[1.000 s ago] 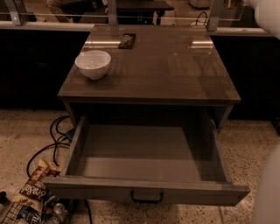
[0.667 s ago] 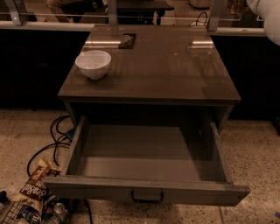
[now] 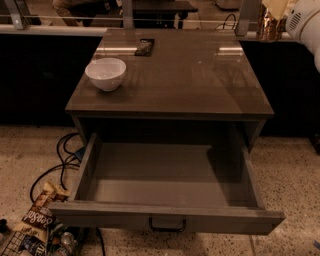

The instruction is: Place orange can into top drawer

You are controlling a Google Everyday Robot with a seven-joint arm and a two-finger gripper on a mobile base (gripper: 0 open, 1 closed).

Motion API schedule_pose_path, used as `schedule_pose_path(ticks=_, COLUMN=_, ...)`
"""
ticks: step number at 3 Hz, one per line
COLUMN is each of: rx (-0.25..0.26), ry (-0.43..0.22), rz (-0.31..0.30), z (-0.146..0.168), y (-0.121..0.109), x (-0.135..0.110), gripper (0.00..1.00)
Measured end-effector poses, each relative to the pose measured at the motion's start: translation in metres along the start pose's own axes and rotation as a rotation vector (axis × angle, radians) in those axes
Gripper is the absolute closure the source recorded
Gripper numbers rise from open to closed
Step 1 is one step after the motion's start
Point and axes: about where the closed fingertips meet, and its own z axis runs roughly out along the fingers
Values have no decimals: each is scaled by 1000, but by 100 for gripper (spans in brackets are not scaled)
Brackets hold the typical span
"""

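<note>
orange can (image 3: 269, 24) sits at the top right of the view, just past the back right corner of the surface (image 3: 200, 85), its coppery body upright and next to the white arm housing (image 3: 305, 20). the end effector (image 3: 274, 8) shows only as a pale shape right above the can's top, cut off by the upper edge of the view. i cannot tell how far open it is or whether it has hold of the can. the top drawer (image 3: 225, 217) is pulled well out beneath the front edge of the surface, its flat front panel nearest the camera with the small dark pull handle (image 3: 167, 226) at its centre. the can is well apart from the drawer, up beyond the far side of the surface. on the surface, a white bowl (image 3: 105, 73) stands upright near the left edge, toward the front left corner. a small dark flat object (image 3: 144, 46) lies by the back edge, left of centre. on the speckled floor to the left of the drawer, black cables (image 3: 60, 165) loop, and a crumpled snack bag (image 3: 36, 217) lies by the drawer's front left corner.
</note>
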Motion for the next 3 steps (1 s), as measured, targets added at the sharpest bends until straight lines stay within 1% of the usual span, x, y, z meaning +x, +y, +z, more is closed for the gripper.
schedule_pose_path(ticks=1, rx=-14, ry=27, rz=8, z=-53, y=-1, x=27, gripper=100)
schedule_pose_path(ticks=2, rx=-19, ry=25, rz=18, z=-99, y=-10, x=44, gripper=100)
schedule_pose_path(ticks=3, rx=-20, ry=25, rz=19, z=-98, y=-9, x=44, gripper=100)
